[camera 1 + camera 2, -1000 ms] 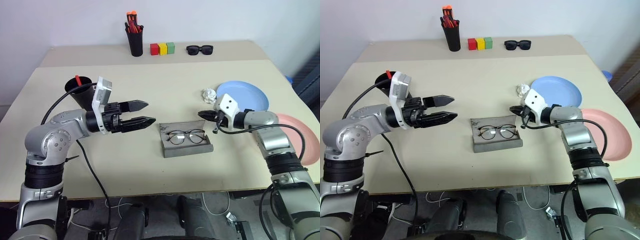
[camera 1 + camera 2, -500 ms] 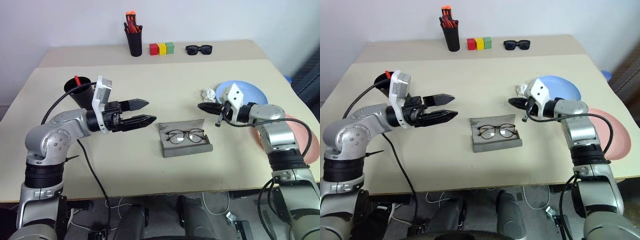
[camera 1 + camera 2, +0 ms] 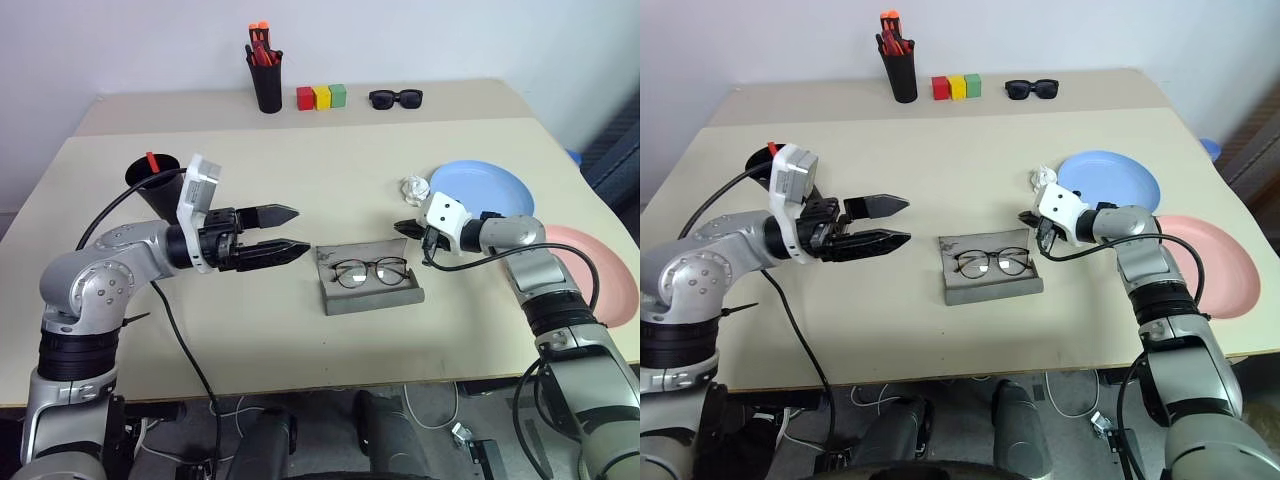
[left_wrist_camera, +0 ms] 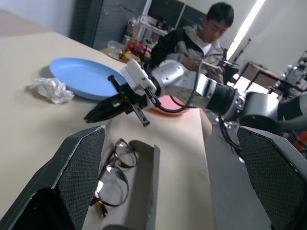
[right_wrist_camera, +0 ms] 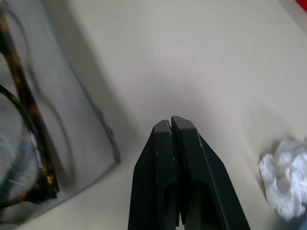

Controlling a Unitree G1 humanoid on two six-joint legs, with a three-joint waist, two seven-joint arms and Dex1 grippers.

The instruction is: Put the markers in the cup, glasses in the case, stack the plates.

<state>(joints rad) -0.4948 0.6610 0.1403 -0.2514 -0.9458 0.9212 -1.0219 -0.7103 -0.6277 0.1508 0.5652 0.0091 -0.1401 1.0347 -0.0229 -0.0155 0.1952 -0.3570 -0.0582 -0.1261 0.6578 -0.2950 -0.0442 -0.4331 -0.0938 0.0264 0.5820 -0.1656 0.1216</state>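
Left wrist view: seated person [image 4: 204, 36] showing behind beige tabletop [image 3: 300, 180]. Left end effector [image 3: 290, 230] gaping open; right end effector [image 5: 173, 125] staying pressed closed, empty.

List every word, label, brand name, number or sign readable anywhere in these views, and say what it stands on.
None: no readable text.
The glasses, the grey case, the blue plate, the pink plate, the coloured blocks and the pen pot show no lettering.

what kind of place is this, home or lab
Probably a robotics lab or workshop: a beige worktable set with staged props like red, yellow and green blocks, with dark equipment racks and a seated person behind.
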